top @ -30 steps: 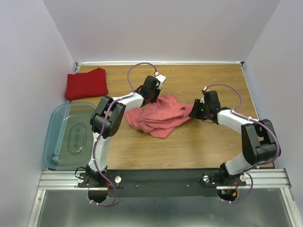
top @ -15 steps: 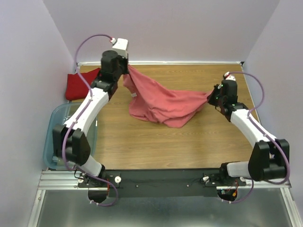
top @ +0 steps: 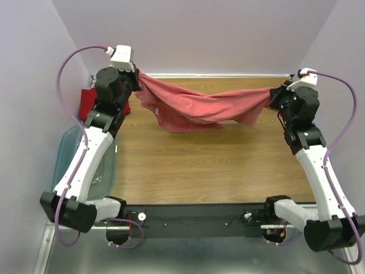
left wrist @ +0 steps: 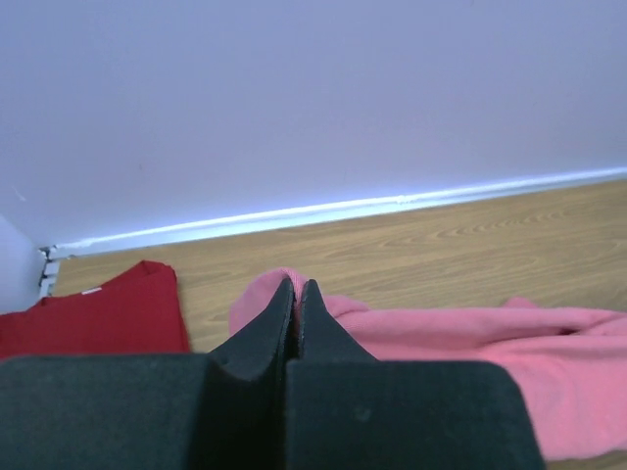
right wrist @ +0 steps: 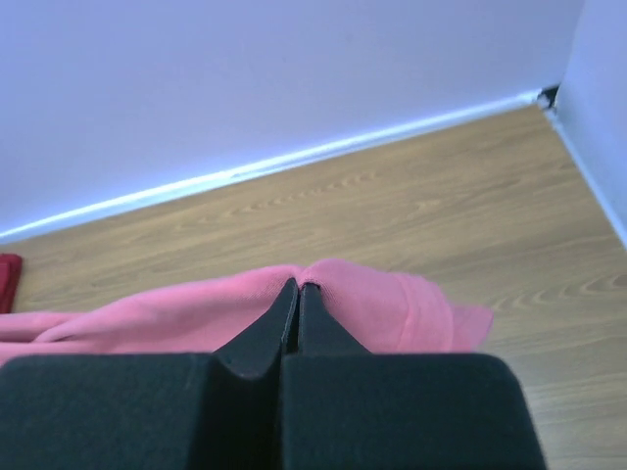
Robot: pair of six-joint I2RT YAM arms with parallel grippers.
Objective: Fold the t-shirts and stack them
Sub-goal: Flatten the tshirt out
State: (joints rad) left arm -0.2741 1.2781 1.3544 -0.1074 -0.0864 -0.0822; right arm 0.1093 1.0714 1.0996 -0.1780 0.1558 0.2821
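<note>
The salmon-pink t-shirt (top: 199, 108) hangs stretched in the air between my two grippers, sagging in the middle above the wooden table (top: 217, 171). My left gripper (top: 137, 77) is shut on its left end, high near the back wall; in the left wrist view the gripper (left wrist: 297, 286) pinches the pink cloth (left wrist: 460, 338). My right gripper (top: 272, 97) is shut on the right end; in the right wrist view the gripper (right wrist: 298, 286) pinches the cloth (right wrist: 392, 308). The deep red t-shirt (top: 85, 103) lies folded at the back left, mostly hidden behind my left arm, and also shows in the left wrist view (left wrist: 98, 313).
A clear bluish plastic bin (top: 100, 171) lies at the table's left edge under my left arm. Walls close the table at the back and on both sides. A metal rail (top: 199, 220) carries the arm bases at the near edge.
Both grippers have risen and moved apart with the salmon-pink t-shirt, lifting it from a crumpled heap on the table into a stretched span in the air.
</note>
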